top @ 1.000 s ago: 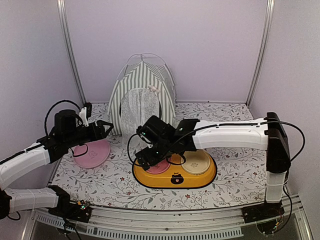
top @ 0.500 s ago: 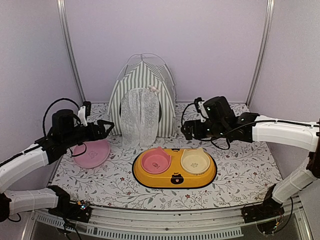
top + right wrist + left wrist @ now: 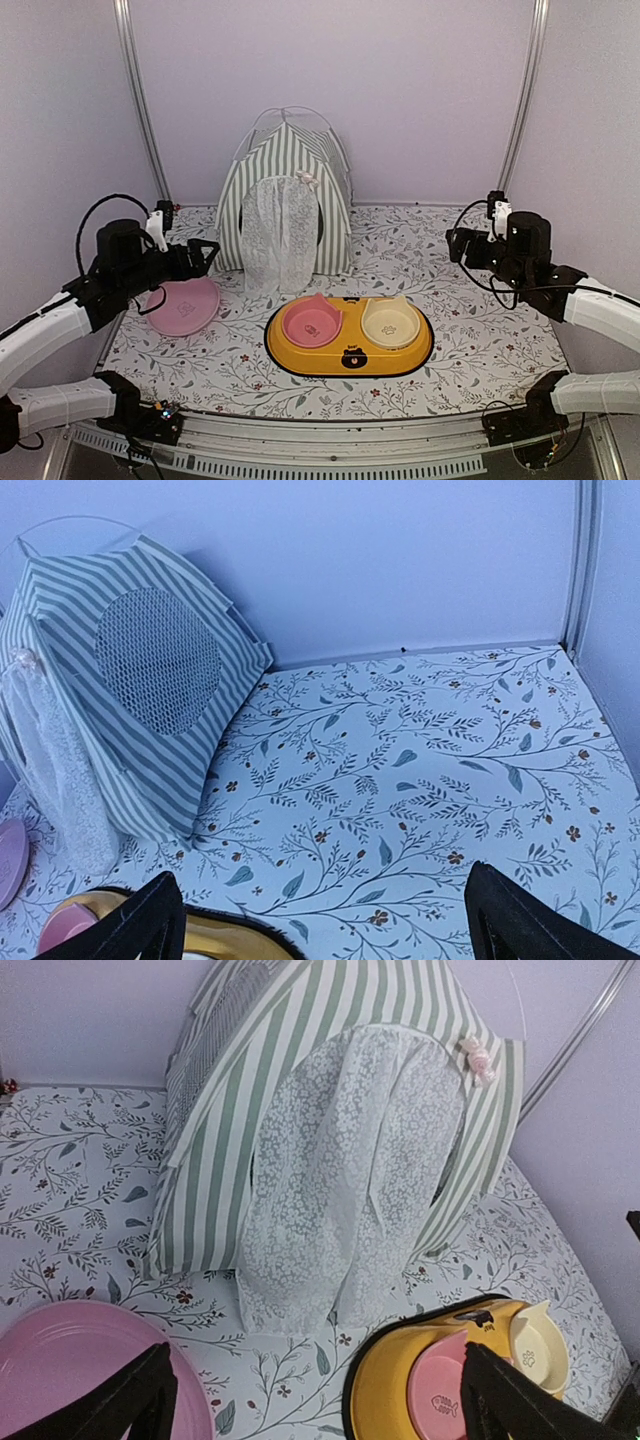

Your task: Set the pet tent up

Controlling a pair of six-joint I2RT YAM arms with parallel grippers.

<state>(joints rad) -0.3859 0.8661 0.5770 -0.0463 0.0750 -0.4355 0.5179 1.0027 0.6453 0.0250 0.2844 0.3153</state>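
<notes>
As far as these views let us judge, the job looks all but finished: the pet tent (image 3: pixel 285 205) stands upright at the back of the flowered table cover (image 3: pixel 480 330), left of the middle and close to the rear wall, with its striped panels spread and its peak held up. We see the lace curtain (image 3: pixel 278 235) hanging straight down over the doorway, with a small pink bow (image 3: pixel 476 1057) at its top. From the right wrist, a round mesh window (image 3: pixel 160 660) in the side panel looks taut, and a thin white pole (image 3: pixel 60 522) arcs over the top. Neither arm touches the tent. Our left gripper (image 3: pixel 205 255) hovers near the tent's left foot and near the pink plate (image 3: pixel 185 305), and its fingers (image 3: pixel 150 1395) are spread wide with nothing between them. Our right gripper (image 3: pixel 458 245) hangs well apart from the tent on the right side, likewise spread wide and empty. The yellow double feeder (image 3: pixel 348 335) lies in front of the tent, near the curtain's hem but apart from it as far as we can tell. What may be left is small: the curtain hides the inside, so we cannot say whether anything belongs in there, and we judge that at most a little squaring of the base remains
</notes>
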